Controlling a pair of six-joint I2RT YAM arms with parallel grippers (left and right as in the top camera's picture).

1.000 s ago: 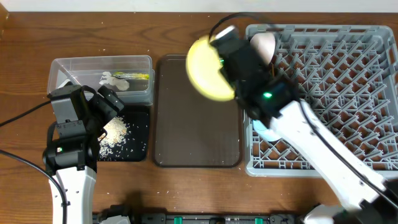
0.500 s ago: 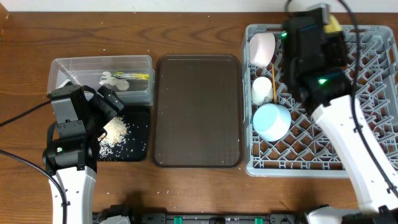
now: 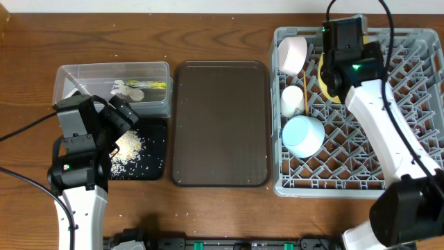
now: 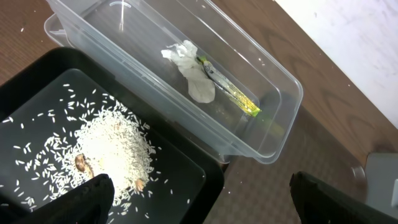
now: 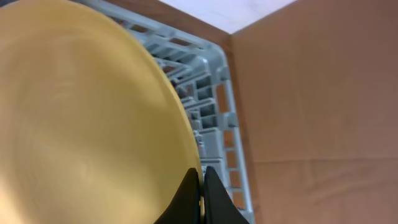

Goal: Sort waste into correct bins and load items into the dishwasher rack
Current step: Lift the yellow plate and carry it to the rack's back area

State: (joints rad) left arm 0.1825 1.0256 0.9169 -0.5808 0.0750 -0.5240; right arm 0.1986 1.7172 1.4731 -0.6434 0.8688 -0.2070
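Observation:
My right gripper (image 5: 201, 186) is shut on the rim of the yellow plate (image 5: 81, 118). Overhead, the plate (image 3: 325, 78) is held tilted over the far pegs of the grey dishwasher rack (image 3: 409, 104), right of the white bowl (image 3: 293, 54), cream cup (image 3: 291, 101), chopsticks (image 3: 304, 94) and light blue bowl (image 3: 303, 135). My left gripper (image 4: 205, 205) hangs open and empty over the black tray (image 4: 186, 180) of rice (image 4: 106, 146). Tissue (image 4: 193, 68) and wrapper (image 4: 233, 96) lie in the clear tub (image 4: 286, 87).
A dark brown serving tray (image 3: 220, 125) lies bare between the bins and the rack. The clear tub (image 3: 114, 67) sits behind the black tray (image 3: 156, 149) at the left. A cable trails across the wooden table (image 3: 28, 125) at the left.
The right arm has swung the yellow plate from above the brown tray's far right corner over to the rack and is still moving it into place over the far pegs. The left arm has not moved.

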